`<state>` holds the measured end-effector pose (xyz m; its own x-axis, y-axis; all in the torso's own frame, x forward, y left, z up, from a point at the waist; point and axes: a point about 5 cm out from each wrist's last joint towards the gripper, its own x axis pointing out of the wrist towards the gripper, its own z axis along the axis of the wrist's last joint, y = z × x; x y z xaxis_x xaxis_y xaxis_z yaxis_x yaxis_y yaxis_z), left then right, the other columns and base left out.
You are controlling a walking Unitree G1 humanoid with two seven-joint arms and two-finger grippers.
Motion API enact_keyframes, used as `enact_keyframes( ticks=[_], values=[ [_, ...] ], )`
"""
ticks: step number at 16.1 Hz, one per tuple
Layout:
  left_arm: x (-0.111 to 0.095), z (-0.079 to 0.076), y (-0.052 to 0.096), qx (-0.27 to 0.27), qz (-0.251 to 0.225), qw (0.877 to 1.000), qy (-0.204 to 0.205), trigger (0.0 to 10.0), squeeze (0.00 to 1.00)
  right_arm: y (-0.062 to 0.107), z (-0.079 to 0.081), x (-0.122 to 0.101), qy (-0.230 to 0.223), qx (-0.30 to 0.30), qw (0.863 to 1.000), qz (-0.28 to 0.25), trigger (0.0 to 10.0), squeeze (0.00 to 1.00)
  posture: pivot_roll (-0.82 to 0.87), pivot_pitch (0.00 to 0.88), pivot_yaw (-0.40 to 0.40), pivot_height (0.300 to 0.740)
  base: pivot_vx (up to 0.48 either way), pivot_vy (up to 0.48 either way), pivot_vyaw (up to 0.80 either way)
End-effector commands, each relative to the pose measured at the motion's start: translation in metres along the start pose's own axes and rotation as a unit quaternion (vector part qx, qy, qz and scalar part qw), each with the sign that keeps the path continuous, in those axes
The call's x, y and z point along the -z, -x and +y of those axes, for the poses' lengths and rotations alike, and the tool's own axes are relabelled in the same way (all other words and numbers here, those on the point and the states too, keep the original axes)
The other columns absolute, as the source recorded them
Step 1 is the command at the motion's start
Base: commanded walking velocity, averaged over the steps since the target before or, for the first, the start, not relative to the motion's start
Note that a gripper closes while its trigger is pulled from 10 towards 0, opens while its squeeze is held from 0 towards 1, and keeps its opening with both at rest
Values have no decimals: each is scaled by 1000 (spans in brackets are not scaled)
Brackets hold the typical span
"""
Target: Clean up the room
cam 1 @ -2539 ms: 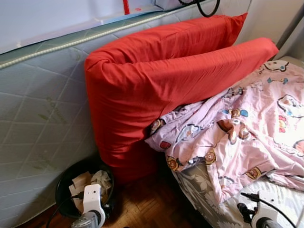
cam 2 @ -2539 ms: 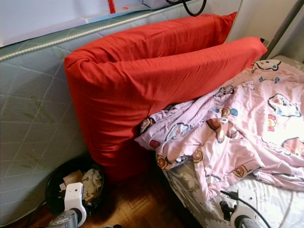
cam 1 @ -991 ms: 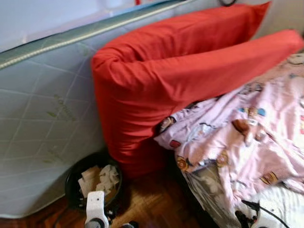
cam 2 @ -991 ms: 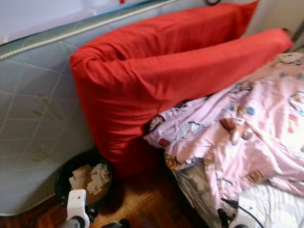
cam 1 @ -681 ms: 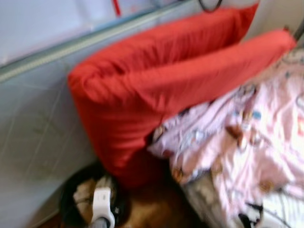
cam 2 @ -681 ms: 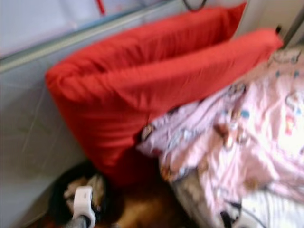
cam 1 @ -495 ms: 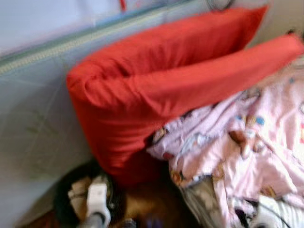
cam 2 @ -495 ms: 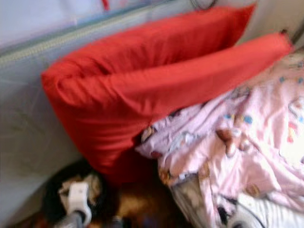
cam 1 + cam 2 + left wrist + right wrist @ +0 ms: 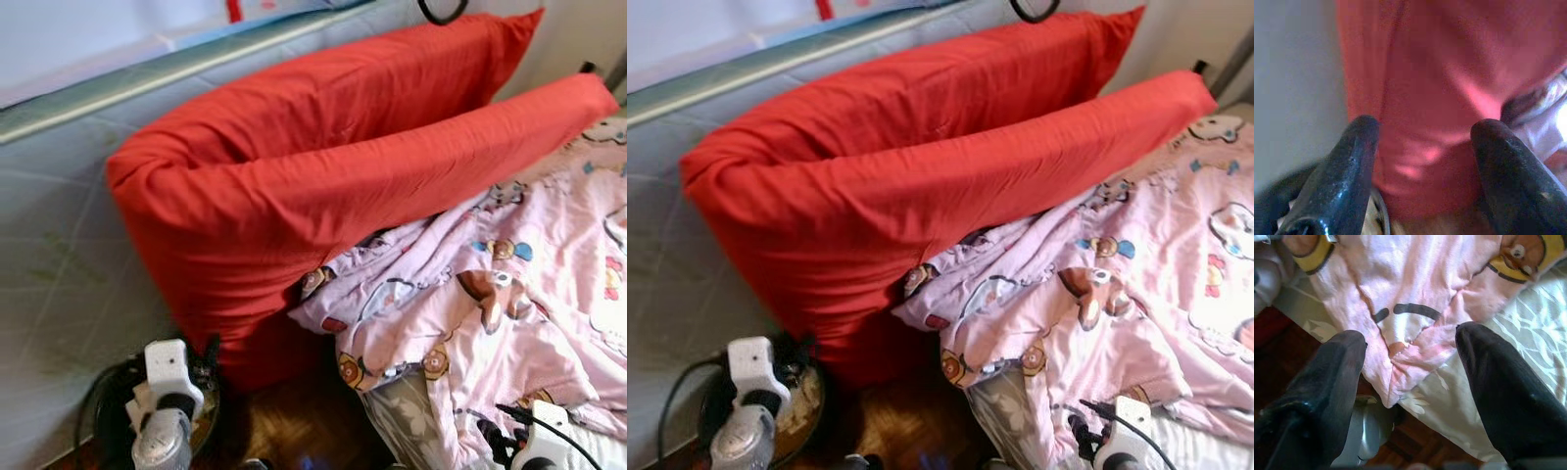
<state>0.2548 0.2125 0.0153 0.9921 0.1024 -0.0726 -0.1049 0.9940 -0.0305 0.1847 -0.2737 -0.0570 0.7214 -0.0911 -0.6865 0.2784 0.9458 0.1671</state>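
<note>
A pale quilted mattress (image 9: pixel 69 264) stands on edge along the wall, and everything else sits in relation to the large red pillow (image 9: pixel 323 186) leaning against it. The pillow is folded over, and its front half lies in front of the back half, its far end reaching toward the corner. Spilling out from under the red pillow's lower edge is a pink cartoon-print blanket (image 9: pixel 509 294), rumpled over a bed whose grey floral sheet (image 9: pixel 1528 357) shows at the edge. Just below the pillow's near corner, on the wooden floor (image 9: pixel 284 431), stands a black bin (image 9: pixel 798 401) with crumpled paper inside (mostly hidden behind the left arm in the head views).

The left gripper (image 9: pixel 1422 161) has its two black fingers spread wide with nothing between them; its wrist view shows the red pillow's fabric close ahead and the bin's rim beneath, detail the head views lack. The right gripper (image 9: pixel 1410 377), well to the other side of the pillow, hangs over the blanket's hem at the bed's edge, fingers likewise apart and empty. That wrist view reveals the floor under the bed's edge.
</note>
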Motion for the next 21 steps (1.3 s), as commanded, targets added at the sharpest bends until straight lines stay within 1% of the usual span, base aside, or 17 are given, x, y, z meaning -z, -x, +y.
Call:
enact_keyframes(
  ticks=[1,2,3,5,7,8,9,10,12,14,15,18,19,20,21],
  values=[
    [-6,-4,2,13,-23,1000,-9,10000,0,3,-4,5,-15,5,1000,-6,10000,0,43,211,-3,740,0,0,0],
    [-15,-6,1,20,-45,999,-13,10000,0,3,-3,4,-24,-5,999,-21,10000,0,46,209,3,740,0,0,0],
    [-17,-7,1,23,-50,998,-14,10000,0,4,-2,3,-26,-9,999,-25,10000,0,46,209,3,740,0,0,0],
    [-32,-16,0,47,-82,995,-16,10000,0,4,2,1,-40,-26,998,-50,10000,0,56,215,26,740,0,0,0],
    [-34,-21,12,75,-80,994,-21,10000,0,4,5,2,-51,-36,996,-61,10000,0,31,215,34,740,0,0,0],
    [-35,-22,15,79,-80,993,-23,10000,0,4,6,2,-55,-42,996,-64,10000,0,37,214,35,740,0,0,0],
    [-37,-23,20,78,-82,993,-18,10000,0,-11,103,-25,-16,-134,975,-174,10000,0,42,218,36,740,0,0,0],
    [-37,-23,20,77,-81,994,-15,10000,0,-10,115,-30,-16,-144,970,-194,10000,0,40,218,34,740,0,0,0],
    [-39,-26,21,79,-77,994,-12,10000,0,-9,114,-32,-23,-137,967,-213,10000,0,37,219,28,740,0,0,0],
    [-41,-29,23,83,-74,994,-10,10000,0,-5,109,-42,-26,-131,960,-248,10000,0,48,218,20,740,0,0,0],
    [-41,-29,24,83,-73,994,-11,10000,0,-2,108,-47,-20,-130,956,-263,10000,0,47,218,17,740,0,0,0],
    [-42,-28,25,82,-71,994,-10,10000,0,10,107,-60,22,-129,943,-305,10000,0,42,220,15,740,0,0,0],
    [-42,-27,25,78,-69,995,-8,10000,0,17,107,-69,31,-134,935,-327,10000,0,39,221,12,740,0,0,0],
    [-43,-26,26,75,-67,995,-7,10000,0,28,107,-83,44,-135,924,-356,10000,0,36,223,11,740,0,0,0],
    [-43,-26,26,75,-67,995,-7,10000,0,31,107,-87,45,-134,921,-363,10000,0,35,222,11,740,0,0,0]
  ],
)
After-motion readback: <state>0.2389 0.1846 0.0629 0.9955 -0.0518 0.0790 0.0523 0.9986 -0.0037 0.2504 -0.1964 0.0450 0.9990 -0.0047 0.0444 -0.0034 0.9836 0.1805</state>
